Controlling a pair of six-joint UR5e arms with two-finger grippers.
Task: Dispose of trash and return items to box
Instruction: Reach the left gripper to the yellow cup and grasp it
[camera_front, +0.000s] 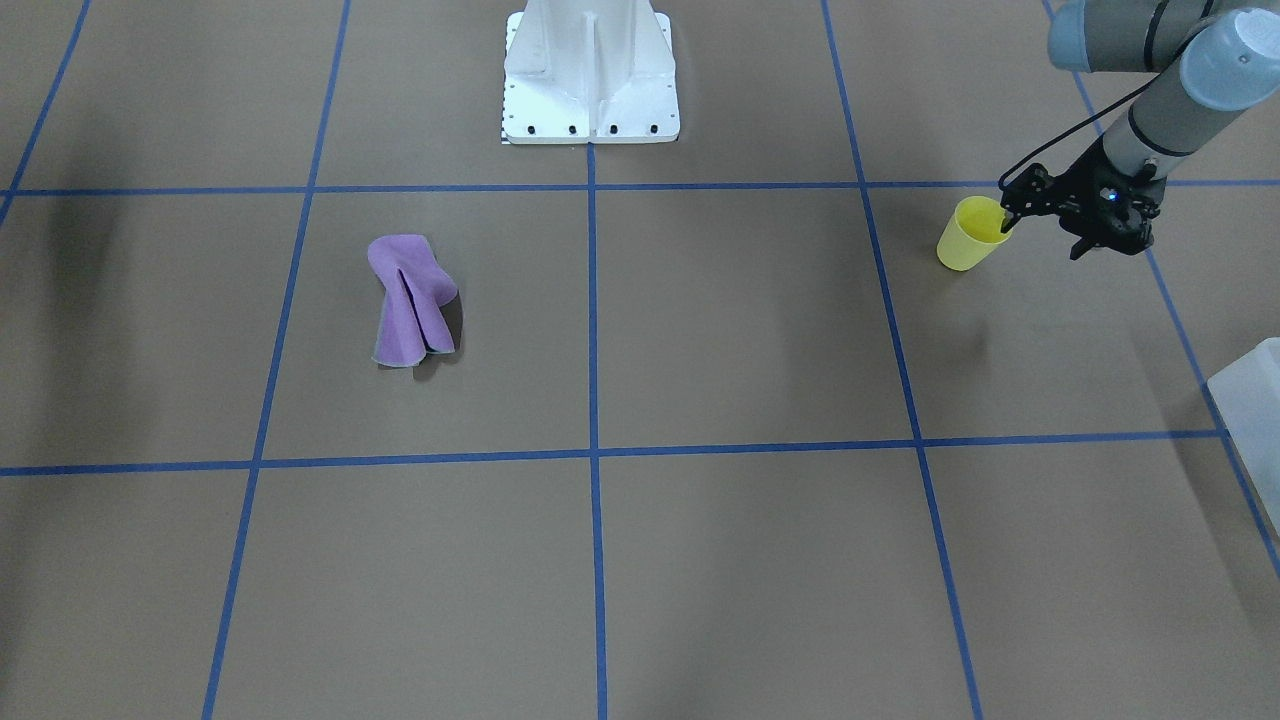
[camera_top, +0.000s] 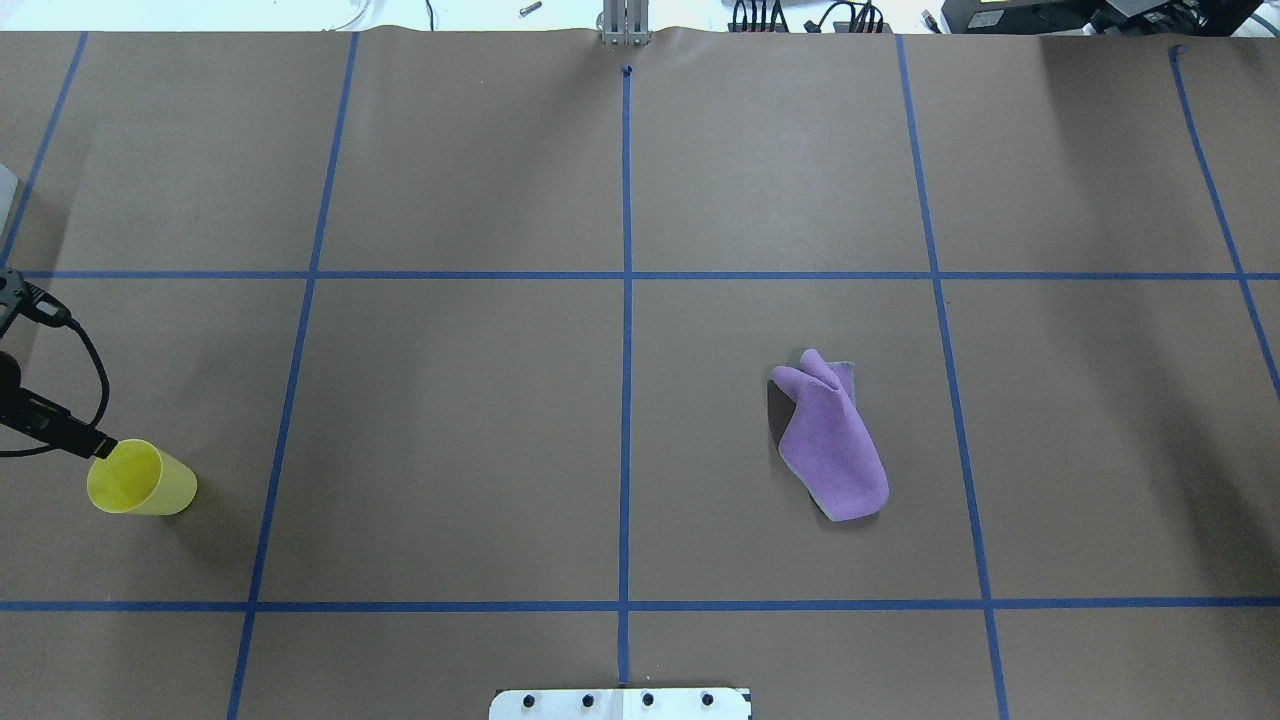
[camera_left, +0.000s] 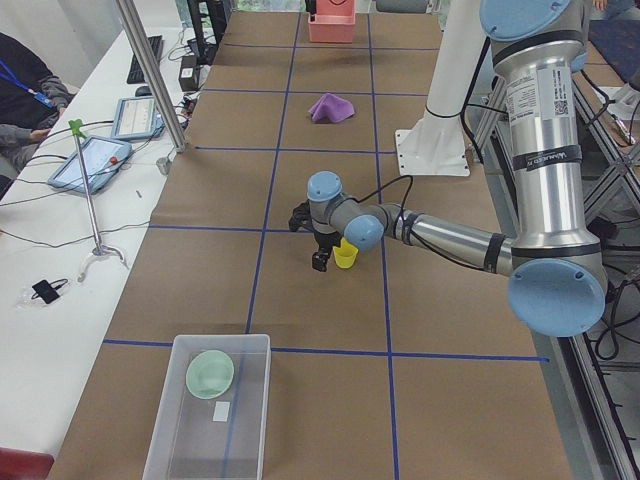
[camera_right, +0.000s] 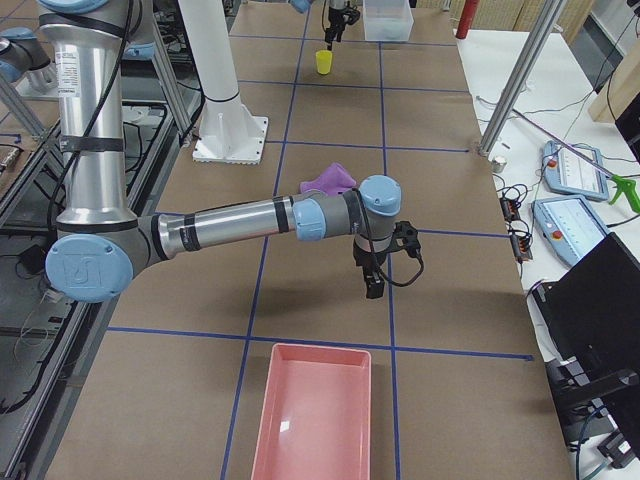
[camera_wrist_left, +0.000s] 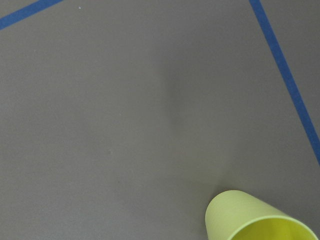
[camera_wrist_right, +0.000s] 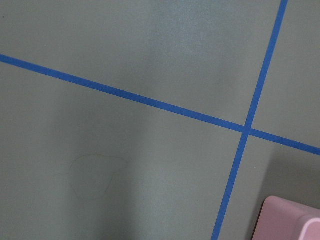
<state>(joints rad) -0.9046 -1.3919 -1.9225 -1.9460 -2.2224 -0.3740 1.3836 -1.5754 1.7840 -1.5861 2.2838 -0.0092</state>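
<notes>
We saw left gripper (camera_front: 1010, 224) clamped on rim of yellow cup (camera_front: 972, 233), cup tilted, mouth toward gripper. Box (camera_left: 165, 425) sat on bench (camera_front: 700, 350) at end on robot's left, well apart from cup, green bowl (camera_left: 210, 373) inside it. Purple cloth (camera_front: 412, 300) lay crumpled on robot's right half. Right gripper (camera_right: 372, 288) hung over bench near pink tray (camera_right: 310, 420); we could not tell whether it was clenched or released.

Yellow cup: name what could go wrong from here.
1. The left end effector pinches the yellow cup only at its rim, and the cup hangs tilted, so it may slip during carrying.
2. The box already holds a green bowl; a dropped cup could land on it or bounce out.
</notes>
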